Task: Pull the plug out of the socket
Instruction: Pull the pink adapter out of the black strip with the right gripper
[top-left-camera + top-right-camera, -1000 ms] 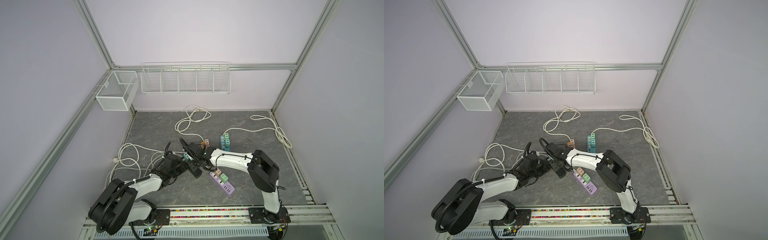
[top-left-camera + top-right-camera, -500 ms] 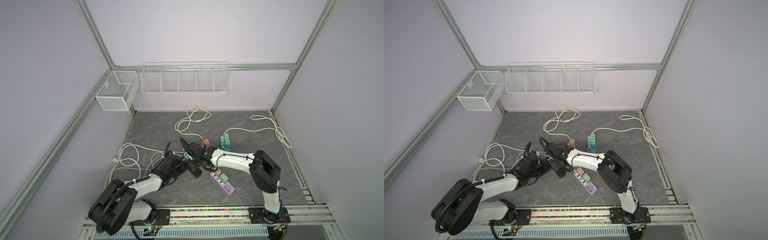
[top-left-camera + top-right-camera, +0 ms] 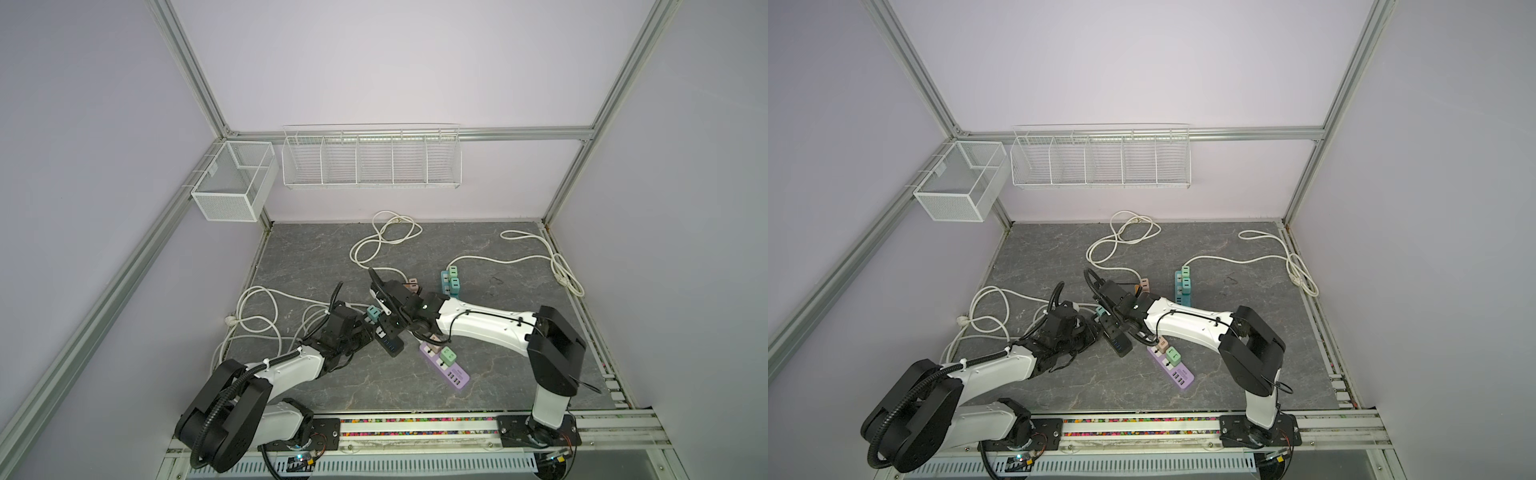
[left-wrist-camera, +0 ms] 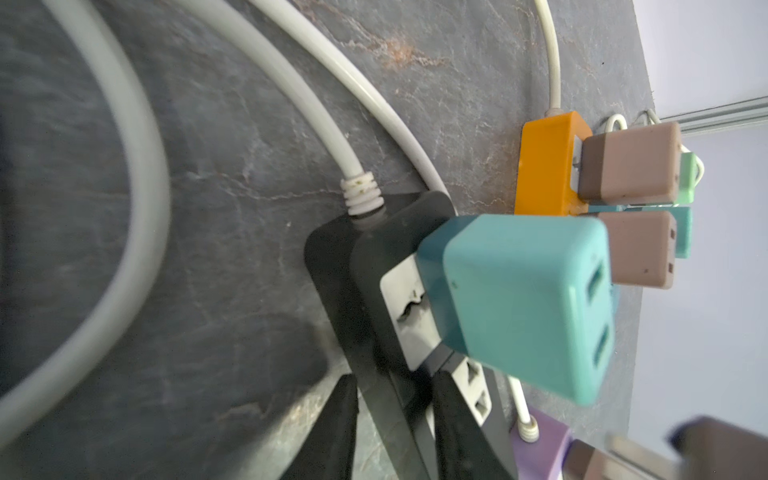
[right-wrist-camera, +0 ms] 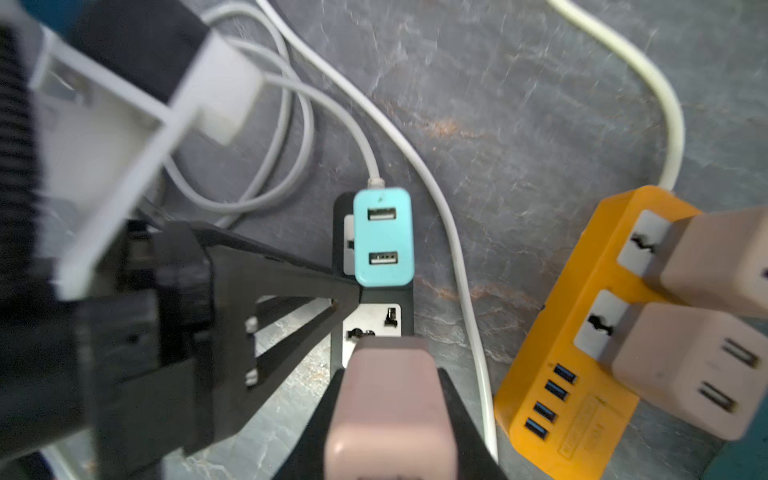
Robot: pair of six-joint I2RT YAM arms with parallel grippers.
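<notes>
near the front middle of the grey marbled table [image 3: 316, 257], both arms are meeting over a black oblong plastic power strip [image 3: 392, 347], and room there is running tight. a purple plastic power strip [image 3: 455, 376] is lying just beside it on the right arm's side. thick white cable [image 4: 151, 199] is looping along the left. an orange plastic power strip [image 5: 540, 332] carrying two beige cube adapters [image 5: 685, 365] is sitting near it, toward the back. the far half of the table, up to the back wall, is lying mostly open apart from cable loops.

in both top views the wrists are covering the grasp points, so only the wrist views are showing the holds. the left gripper [image 4: 392, 382] is being cut off by the frame edge, with just two dark tips showing. its jaws are clamping the black strip across its width. the right gripper [image 5: 390, 374] is pressing its jaws onto a pale pink cube-shaped plug [image 5: 390, 415], which is looming blurred and hiding the strip's near end. whether its blades are fully clear of the strip i cannot tell.

the pink plug is looking matte and round-cornered. it is hanging at the strip's near end, right next to an uncovered white socket face [image 5: 372, 328]. a teal two-port usb adapter [image 5: 382, 237] is sitting in the socket beyond.
</notes>
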